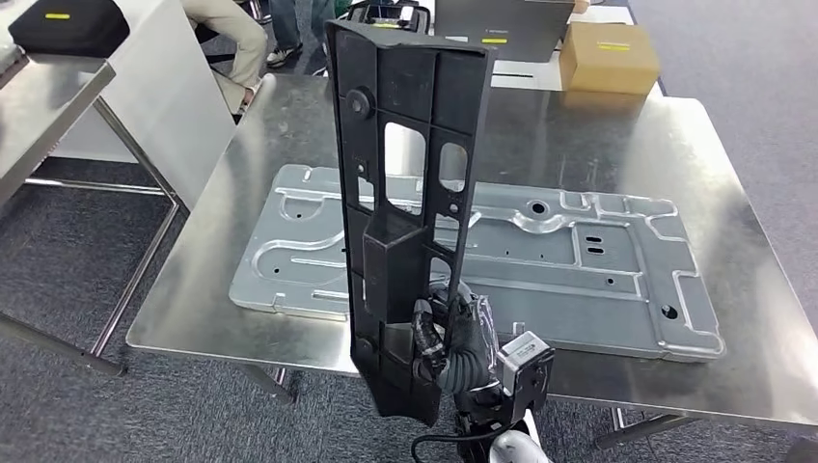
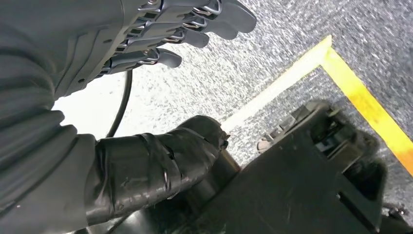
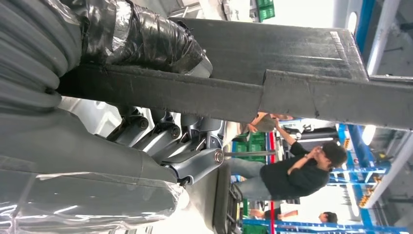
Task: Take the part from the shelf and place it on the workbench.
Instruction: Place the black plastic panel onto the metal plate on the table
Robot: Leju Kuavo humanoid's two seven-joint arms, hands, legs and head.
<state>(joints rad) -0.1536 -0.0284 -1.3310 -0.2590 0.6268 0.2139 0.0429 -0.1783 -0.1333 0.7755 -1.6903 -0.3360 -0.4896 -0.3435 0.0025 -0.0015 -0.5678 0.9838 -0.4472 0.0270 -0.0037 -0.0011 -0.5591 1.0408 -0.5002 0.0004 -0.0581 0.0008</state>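
Observation:
The part is a long black plastic panel [image 1: 405, 193] with ribs and cut-out windows. It stands upright in the air in front of the steel workbench [image 1: 617, 135]. My right hand [image 1: 446, 340] grips its lower end, thumb on one face and fingers wrapped behind. The right wrist view shows the panel's edge [image 3: 272, 73] clamped between the taped thumb [image 3: 141, 39] and the fingers [image 3: 170, 141]. My left hand [image 2: 160, 34] hangs over the carpet, fingers apart, holding nothing.
A large stamped sheet-metal plate [image 1: 579, 260] lies flat across the middle of the workbench. A cardboard box [image 1: 610, 56] sits at the far edge. A second table [image 1: 48, 106] with a black case [image 1: 68, 24] stands at left. People stand beyond the bench [image 1: 241, 39].

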